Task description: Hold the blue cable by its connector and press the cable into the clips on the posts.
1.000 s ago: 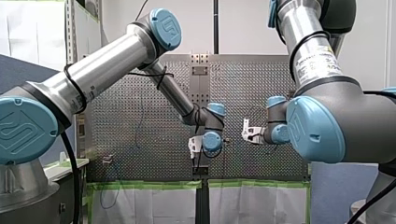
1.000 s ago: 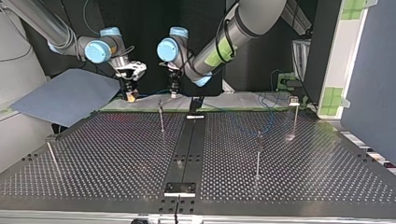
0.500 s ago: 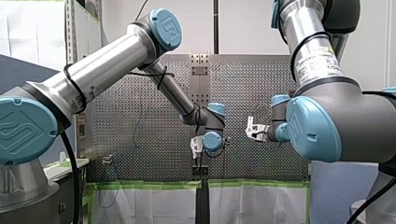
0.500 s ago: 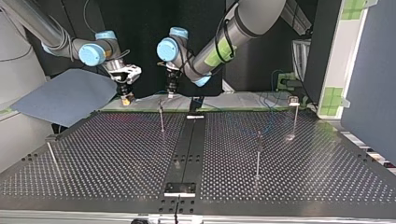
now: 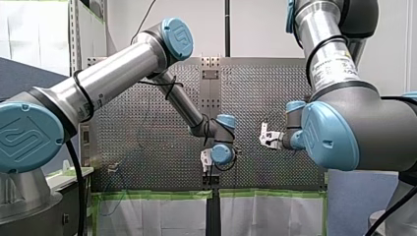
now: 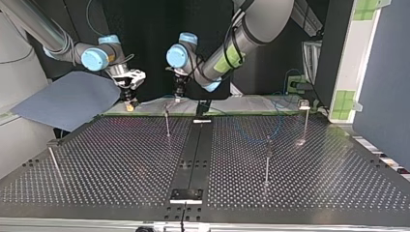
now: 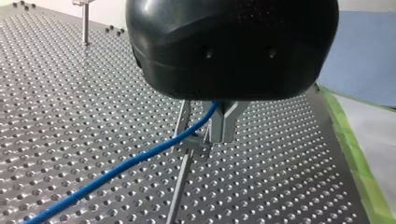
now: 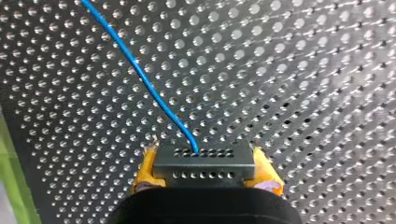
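In the right wrist view my right gripper (image 8: 205, 173) has its yellow pads (image 8: 145, 164) shut on a black connector (image 8: 204, 160). The blue cable (image 8: 140, 70) runs out of the connector over the perforated table. In the left wrist view my left gripper (image 7: 223, 136) has its metal fingers shut on the blue cable (image 7: 116, 168), right beside the clip on a thin post (image 7: 183, 161). In the top view my right gripper (image 6: 129, 103) hangs at the far left edge of the table. My left gripper (image 6: 178, 97) is just behind the post (image 6: 167, 123).
More thin posts stand on the table (image 6: 121, 164): one at the top view's near left (image 6: 53, 162), one right of the middle (image 6: 267, 162) and one at the far right (image 6: 304, 118). A blue sheet (image 6: 67, 99) lies beyond the table's far left corner.
My right gripper has drawn the connector toward the top view's left, away from my left gripper. My left wrist has dropped a little. A loop of cable now shows by the right posts.
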